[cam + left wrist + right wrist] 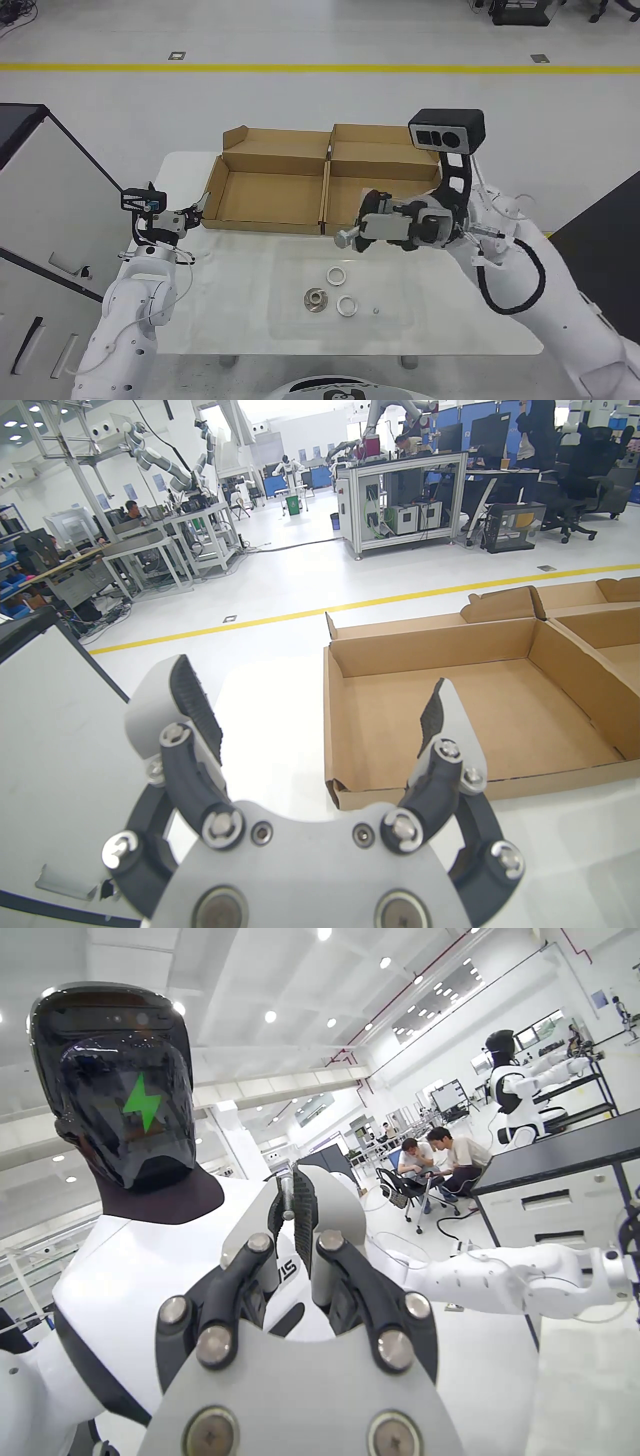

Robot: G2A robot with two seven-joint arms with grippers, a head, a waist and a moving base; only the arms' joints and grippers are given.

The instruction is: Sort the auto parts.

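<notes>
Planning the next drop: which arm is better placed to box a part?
Right. The right gripper is shut on a threaded metal bolt near the right brown cardboard box; the left gripper is open, empty.

The left box and the right box are plain brown cardboard on a white table, where the far ring and the near ring are white and the flanged part beside them seems dull grey. The bolt is bright silver, and the left gripper has 2 pale grey fingers with black ribbed pads.
</notes>
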